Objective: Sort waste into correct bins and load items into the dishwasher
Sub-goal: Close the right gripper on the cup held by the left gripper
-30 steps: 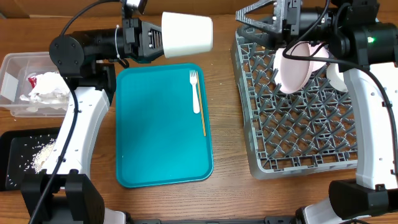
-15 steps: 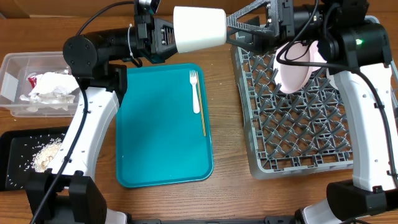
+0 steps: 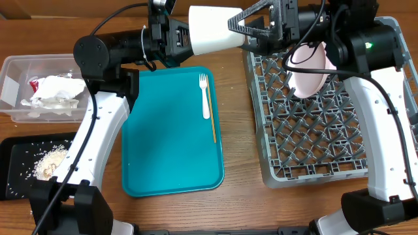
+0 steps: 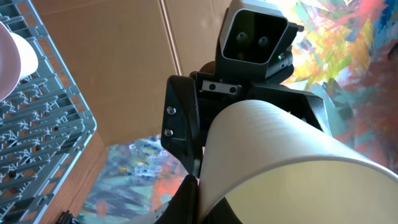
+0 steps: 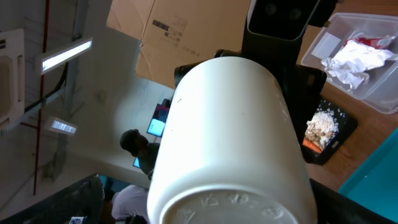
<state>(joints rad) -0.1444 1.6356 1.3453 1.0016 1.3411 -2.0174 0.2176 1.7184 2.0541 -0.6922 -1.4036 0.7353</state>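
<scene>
The cup [image 3: 214,29] hangs sideways at the top centre of the overhead view, pinched at its rim by the closed left gripper [image 3: 181,38]. The right gripper [image 3: 240,34], jaws spread wide, seems to straddle its base by the rack's [image 3: 326,150] upper-left corner; I can't tell whether they touch.

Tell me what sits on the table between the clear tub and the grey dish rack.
The overhead view shows the teal tray there, carrying a white fork and a thin orange stick. The left arm stands beside it.

Teal serving tray [image 3: 163,130] on wooden table [image 3: 236,130], brown cardboard [image 4: 112,62] behind, colourful painted surface [image 4: 348,37]
</scene>
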